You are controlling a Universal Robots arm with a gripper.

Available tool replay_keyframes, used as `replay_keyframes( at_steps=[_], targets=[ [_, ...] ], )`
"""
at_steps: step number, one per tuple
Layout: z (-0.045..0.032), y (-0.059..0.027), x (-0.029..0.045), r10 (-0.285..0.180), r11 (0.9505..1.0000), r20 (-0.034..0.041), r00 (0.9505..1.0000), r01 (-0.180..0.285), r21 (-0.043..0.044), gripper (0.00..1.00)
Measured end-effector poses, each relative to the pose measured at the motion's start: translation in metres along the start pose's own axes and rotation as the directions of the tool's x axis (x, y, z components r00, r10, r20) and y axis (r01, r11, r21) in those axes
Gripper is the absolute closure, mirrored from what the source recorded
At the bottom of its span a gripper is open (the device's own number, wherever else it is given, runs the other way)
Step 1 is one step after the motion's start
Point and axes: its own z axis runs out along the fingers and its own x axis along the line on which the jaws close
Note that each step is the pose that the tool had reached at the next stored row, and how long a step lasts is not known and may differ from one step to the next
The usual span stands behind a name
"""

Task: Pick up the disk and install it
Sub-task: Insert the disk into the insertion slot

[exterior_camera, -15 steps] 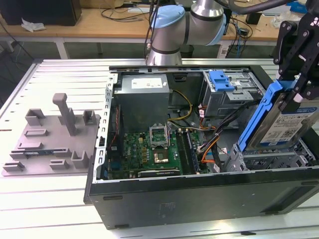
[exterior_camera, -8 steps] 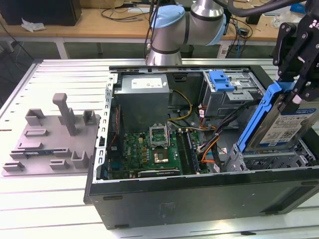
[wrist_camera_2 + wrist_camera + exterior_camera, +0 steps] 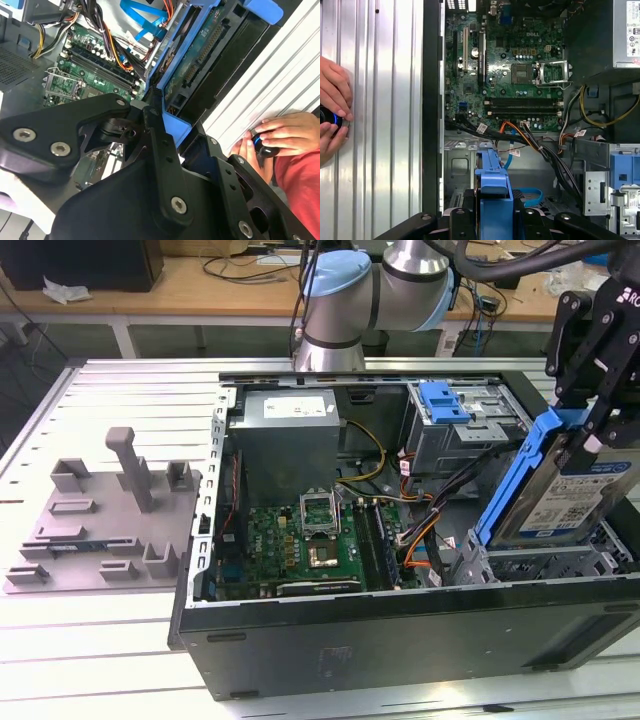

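Fingers (image 3: 597,422) are clamped tight onto the upper edge of the disk (image 3: 572,495), gripping its blue carrier (image 3: 493,197); they hold nothing else. The disk hangs below the fingers, on edge and tilted, with its label side toward the exterior view. Its lower end sits at the drive cage (image 3: 540,565) inside the open computer case (image 3: 400,650) (contact with the cage can't be made out). The second wrist view shows the disk's green circuit-board side.

Motherboard (image 3: 300,540) lies flat in the case, off to the exterior view's left of the fingers, with the grey power-supply box (image 3: 290,435) beyond it. Blue latch piece (image 3: 445,402) sits on a further bay.

A person's hands (image 3: 285,132) rest on the ribbed worktop (image 3: 110,390) near the fingers, around a small black object (image 3: 265,147). Grey fixture plate (image 3: 100,530) lies well apart.
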Motion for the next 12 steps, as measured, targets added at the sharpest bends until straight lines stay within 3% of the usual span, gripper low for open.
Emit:
replay_keyframes(
  at_steps=[12],
  targets=[
    [0.0056, -0.0001, 0.0000, 0.003, 1.0000, 0.0001, 1.0000, -0.003, 0.0000, 0.64]
  ],
)
